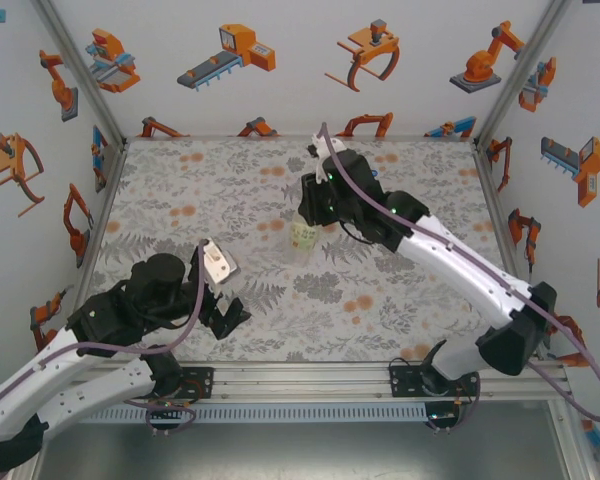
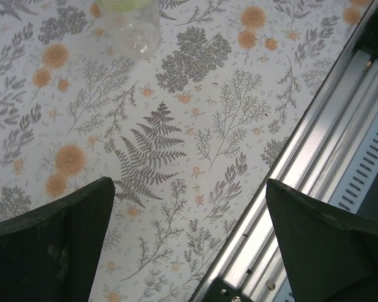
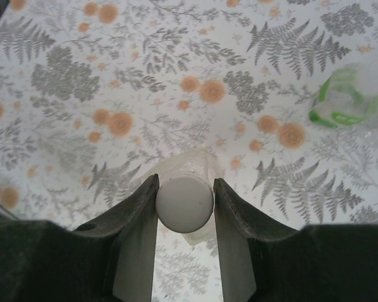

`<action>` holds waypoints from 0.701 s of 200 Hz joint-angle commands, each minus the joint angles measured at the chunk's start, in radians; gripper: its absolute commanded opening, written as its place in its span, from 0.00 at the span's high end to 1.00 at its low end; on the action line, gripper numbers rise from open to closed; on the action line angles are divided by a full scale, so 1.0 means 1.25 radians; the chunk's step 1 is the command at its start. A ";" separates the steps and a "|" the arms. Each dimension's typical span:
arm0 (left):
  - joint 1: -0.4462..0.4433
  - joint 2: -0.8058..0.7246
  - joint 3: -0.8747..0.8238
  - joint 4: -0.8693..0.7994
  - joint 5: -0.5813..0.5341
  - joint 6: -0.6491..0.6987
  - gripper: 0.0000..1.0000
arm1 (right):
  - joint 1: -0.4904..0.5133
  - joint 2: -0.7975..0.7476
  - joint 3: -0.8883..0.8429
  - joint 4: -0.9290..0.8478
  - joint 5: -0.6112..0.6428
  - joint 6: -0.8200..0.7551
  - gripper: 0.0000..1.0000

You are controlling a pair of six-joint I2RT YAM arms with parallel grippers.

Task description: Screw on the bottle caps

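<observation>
**Top external view**
- Left end effector point(image 1: 230, 290): low on the left of the bench point(image 1: 400, 300), near the front rail. Jaws spread wide, nothing between them.
- Right end effector point(image 1: 315, 205): reached in from the right to the middle of the bench, pointing left and slantwise down. Holding a bottle by its cap.
- Held bottle point(image 1: 302, 237): in the air, gripped at its cap by the right end effector, well apart from the left one.

**Left wrist view**
- Left end effector point(image 2: 189, 207): two dark fingers point(image 2: 57, 245) at the lower corners, far apart, with bare bench point(image 2: 195, 113) between them.
- Green-tinted bottle point(image 2: 131, 25): at the top edge, clear-walled with green at its upper end, well apart from the fingers.
- Front rail point(image 2: 327, 157): aluminium, running diagonally along the right side.

**Right wrist view**
- Right end effector point(image 3: 184, 189): narrow, clamped on the white cap point(image 3: 184, 203), one finger against each side of it.
- Clear bottle point(image 3: 189, 165): colourless body seen directly behind the cap. Whether the cap is seated on its thread cannot be told.
- Green-tinted bottle point(image 3: 343, 100): at the right, apart from the fingers.
</observation>
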 commanded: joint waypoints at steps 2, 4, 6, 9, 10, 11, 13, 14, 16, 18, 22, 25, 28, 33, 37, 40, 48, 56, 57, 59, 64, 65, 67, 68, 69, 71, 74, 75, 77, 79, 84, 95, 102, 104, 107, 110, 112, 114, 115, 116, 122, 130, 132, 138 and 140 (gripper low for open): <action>0.006 -0.013 -0.024 0.024 -0.037 -0.107 0.02 | -0.052 0.054 0.074 0.036 -0.053 -0.080 0.95; 0.006 -0.015 -0.026 0.026 -0.036 -0.111 0.02 | -0.056 0.062 0.078 0.036 -0.054 -0.083 0.95; 0.006 -0.015 -0.028 0.029 -0.036 -0.114 0.02 | -0.058 0.065 0.081 0.037 -0.055 -0.085 0.95; 0.006 -0.016 -0.032 0.030 -0.037 -0.119 0.02 | -0.066 0.077 0.091 0.038 -0.059 -0.091 0.95; 0.006 -0.017 -0.032 0.031 -0.037 -0.120 0.02 | -0.068 0.081 0.094 0.038 -0.060 -0.091 0.95; 0.006 -0.017 -0.033 0.032 -0.036 -0.122 0.02 | -0.068 0.088 0.096 0.038 -0.061 -0.093 0.95; 0.006 -0.018 -0.035 0.034 -0.037 -0.124 0.02 | -0.073 0.093 0.101 0.039 -0.064 -0.094 0.95; 0.006 -0.019 -0.035 0.035 -0.036 -0.126 0.02 | -0.077 0.093 0.103 0.040 -0.065 -0.096 0.95; 0.007 -0.019 -0.038 0.036 -0.037 -0.128 0.02 | -0.077 0.100 0.105 0.041 -0.067 -0.096 0.95; 0.006 -0.021 -0.039 0.036 -0.037 -0.131 0.02 | -0.084 0.110 0.111 0.043 -0.071 -0.098 0.95; 0.007 -0.023 -0.041 0.038 -0.036 -0.135 0.02 | -0.092 0.123 0.120 0.046 -0.078 -0.100 0.95; 0.007 -0.024 -0.043 0.039 -0.036 -0.138 0.02 | -0.098 0.131 0.127 0.048 -0.082 -0.102 0.95; 0.007 -0.025 -0.045 0.042 -0.038 -0.142 0.01 | -0.104 0.142 0.134 0.050 -0.086 -0.106 0.95; 0.007 -0.028 -0.049 0.044 -0.038 -0.144 0.02 | -0.112 0.157 0.148 0.052 -0.090 -0.112 0.95; 0.006 -0.031 -0.051 0.045 -0.039 -0.147 0.02 | -0.117 0.171 0.158 0.052 -0.092 -0.119 0.96; 0.007 -0.032 -0.054 0.045 -0.040 -0.150 0.02 | -0.121 0.182 0.168 0.052 -0.092 -0.125 0.96; 0.007 -0.036 -0.062 0.049 -0.045 -0.153 0.02 | -0.131 0.206 0.191 0.052 -0.091 -0.137 0.96; 0.008 -0.042 -0.067 0.050 -0.050 -0.156 0.02 | -0.140 0.230 0.211 0.055 -0.094 -0.146 0.96; 0.008 -0.041 -0.067 0.050 -0.051 -0.157 0.02 | -0.142 0.232 0.213 0.055 -0.095 -0.148 0.96; 0.007 -0.042 -0.069 0.050 -0.053 -0.158 0.02 | -0.144 0.240 0.218 0.055 -0.096 -0.151 0.96; 0.008 -0.044 -0.071 0.049 -0.058 -0.159 0.02 | -0.150 0.254 0.232 0.057 -0.096 -0.157 0.96; 0.008 -0.044 -0.071 0.049 -0.059 -0.159 0.02 | -0.151 0.257 0.235 0.057 -0.097 -0.158 0.96; 0.008 -0.045 -0.072 0.048 -0.061 -0.159 0.02 | -0.154 0.264 0.241 0.057 -0.097 -0.160 0.96; 0.008 -0.045 -0.072 0.048 -0.061 -0.160 0.02 | -0.155 0.267 0.244 0.057 -0.096 -0.161 0.96; 0.008 -0.045 -0.072 0.047 -0.062 -0.159 0.02 | -0.155 0.269 0.246 0.057 -0.096 -0.162 0.96; 0.008 -0.045 -0.073 0.046 -0.063 -0.159 0.02 | -0.158 0.275 0.252 0.057 -0.097 -0.164 0.96; 0.008 -0.045 -0.073 0.045 -0.064 -0.158 0.02 | -0.161 0.284 0.260 0.056 -0.097 -0.168 0.96; 0.008 -0.046 -0.073 0.044 -0.064 -0.158 0.02 | -0.162 0.288 0.262 0.056 -0.097 -0.169 0.96; 0.008 -0.046 -0.073 0.043 -0.065 -0.157 0.02 | -0.164 0.293 0.268 0.055 -0.099 -0.170 0.96; 0.008 -0.045 -0.074 0.042 -0.066 -0.156 0.02 | -0.166 0.299 0.274 0.055 -0.100 -0.171 0.96; 0.008 -0.045 -0.074 0.039 -0.069 -0.153 0.02 | -0.172 0.313 0.287 0.055 -0.101 -0.173 0.96; 0.009 -0.044 -0.074 0.035 -0.074 -0.150 0.02 | -0.180 0.340 0.312 0.055 -0.107 -0.176 0.97; 0.009 -0.041 -0.075 0.033 -0.075 -0.148 0.02 | -0.186 0.356 0.324 0.055 -0.112 -0.178 0.97; 0.009 -0.041 -0.076 0.032 -0.076 -0.147 0.02 | -0.187 0.361 0.329 0.055 -0.113 -0.179 0.97; 0.009 -0.040 -0.075 0.032 -0.075 -0.146 0.02 | -0.189 0.366 0.333 0.054 -0.114 -0.180 0.97; 0.009 -0.039 -0.076 0.032 -0.075 -0.146 0.02 | -0.190 0.372 0.339 0.053 -0.114 -0.182 0.96; 0.009 -0.038 -0.076 0.032 -0.074 -0.145 0.02 | -0.191 0.376 0.343 0.051 -0.115 -0.184 0.96; 0.009 -0.036 -0.076 0.032 -0.075 -0.145 0.02 | -0.191 0.380 0.346 0.050 -0.116 -0.186 0.96; 0.009 -0.036 -0.076 0.031 -0.075 -0.144 0.02 | -0.191 0.382 0.348 0.049 -0.115 -0.188 0.97; 0.009 -0.036 -0.076 0.031 -0.074 -0.144 0.02 | -0.192 0.383 0.350 0.049 -0.115 -0.189 0.96; 0.009 -0.033 -0.074 0.030 -0.074 -0.144 0.02 | -0.192 0.395 0.362 0.042 -0.114 -0.194 0.96; 0.009 -0.029 -0.073 0.030 -0.073 -0.143 0.02 | -0.193 0.408 0.374 0.032 -0.110 -0.198 0.96; 0.009 -0.027 -0.073 0.029 -0.072 -0.143 0.02 | -0.193 0.410 0.376 0.031 -0.110 -0.198 0.96; 0.009 -0.026 -0.073 0.028 -0.072 -0.143 0.02 | -0.193 0.417 0.379 0.027 -0.109 -0.199 0.95; 0.009 -0.025 -0.073 0.028 -0.073 -0.143 0.02 | -0.193 0.418 0.380 0.026 -0.110 -0.199 0.94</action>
